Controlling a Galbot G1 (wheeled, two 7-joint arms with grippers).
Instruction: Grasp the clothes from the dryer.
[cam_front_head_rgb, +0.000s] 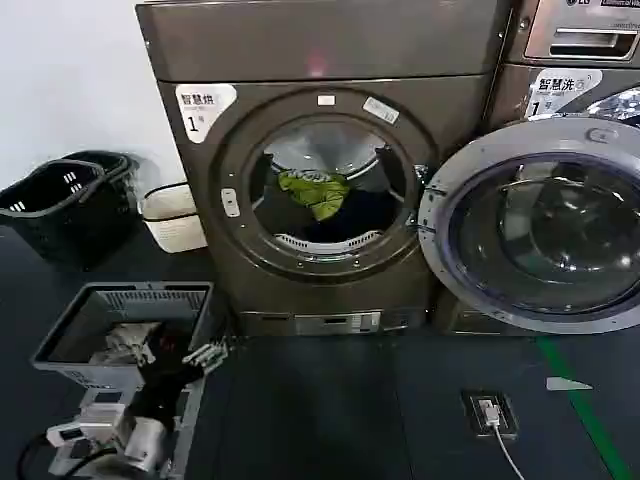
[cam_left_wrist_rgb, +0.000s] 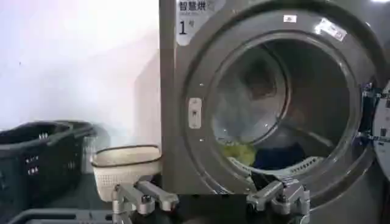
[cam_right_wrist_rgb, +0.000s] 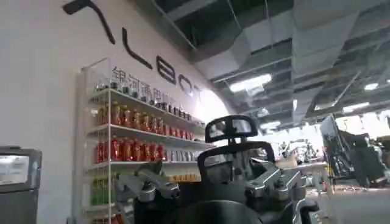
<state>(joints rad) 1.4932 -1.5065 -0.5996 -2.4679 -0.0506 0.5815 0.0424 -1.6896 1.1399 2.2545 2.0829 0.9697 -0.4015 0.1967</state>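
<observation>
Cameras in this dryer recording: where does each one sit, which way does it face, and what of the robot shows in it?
Head view: high on the robot, looking forward and down at the dryer with its door open, the clothes in the drum; the left gripper sits low over a grey basket.
Left wrist view: low, facing the dryer; the open left gripper frames the porthole and clothes.
Right wrist view: faces away, up at shelves and ceiling, the open right gripper in front.
Head and left wrist views share dryer, clothes and white basket.
</observation>
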